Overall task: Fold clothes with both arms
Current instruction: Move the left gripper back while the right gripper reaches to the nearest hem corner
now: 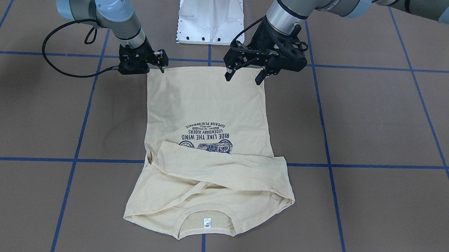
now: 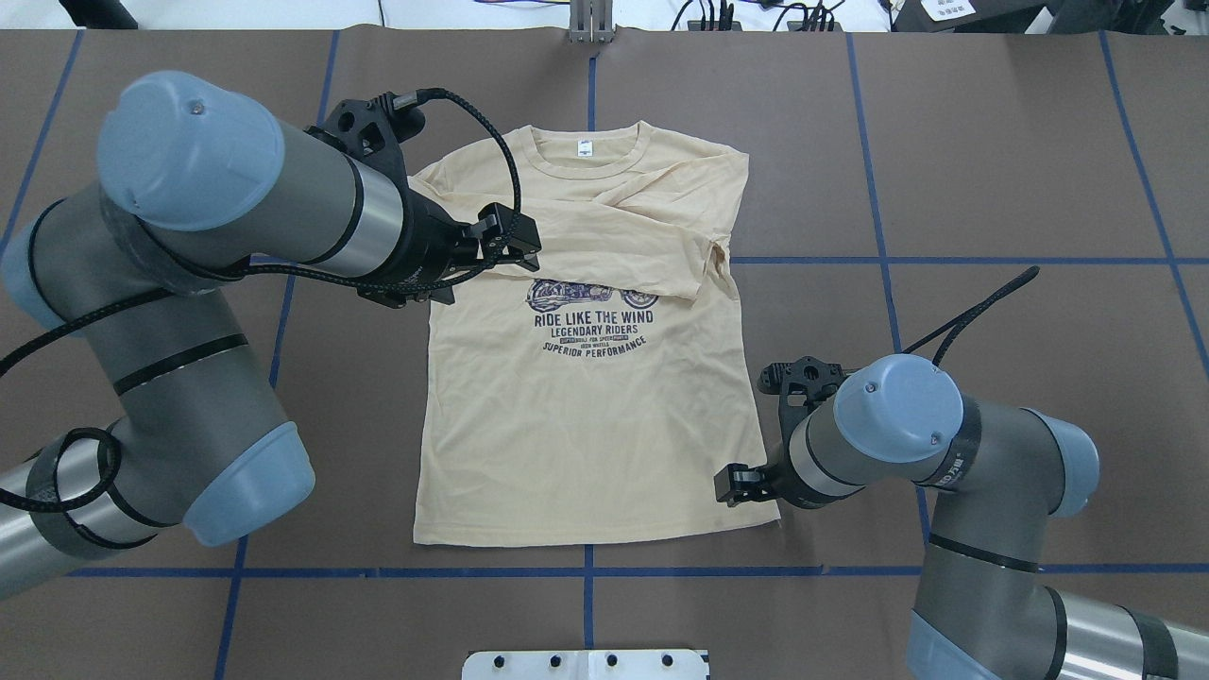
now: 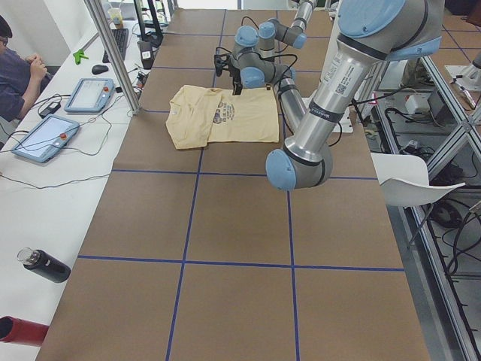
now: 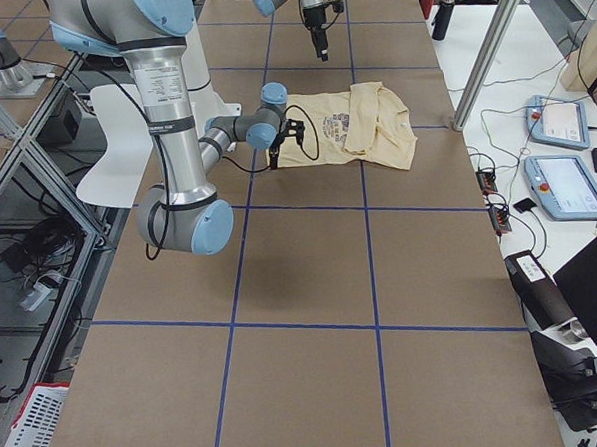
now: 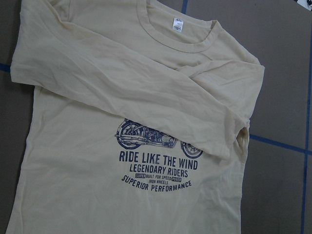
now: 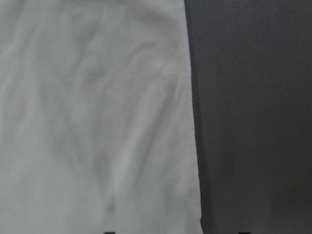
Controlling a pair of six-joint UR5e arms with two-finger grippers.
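On the brown table (image 1: 382, 122), straight out in front of the white pedestal base (image 1: 211, 17), the cream T-shirt (image 1: 206, 102) is laid flat, print (image 1: 207, 134) up. The hem is turned toward the pedestal, and the collar (image 1: 208, 209) with its little white neck tag (image 1: 206, 223) is pointed away from it. 1 long sleeve (image 1: 222, 168) is folded right across the chest, so the top of the motorcycle graphic is covered. The other sleeve looks to be crossed beneath it and is mostly hidden.

The right gripper (image 1: 160, 63) is set down low at the hem corner closest to the pedestal on its own side. Its fingers are spread, the cloth edge is seen between them in the wrist view, and nothing is pinched. The left gripper (image 1: 242, 81) is held high over the shirt, out from the pedestal, jaws wide and nothing gripped.

Worth noting: in the overhead view 1 shoulder of the shirt is blocked by the left arm (image 2: 283, 198). Blue tape lines (image 1: 360, 165) are run across the table in a grid. Far out from the pedestal, past the table's edge, 2 teach pendants (image 3: 92, 95), a metal post (image 3: 116, 56), a black bottle (image 3: 43, 265) and a seated operator (image 3: 19, 75) can be made out.
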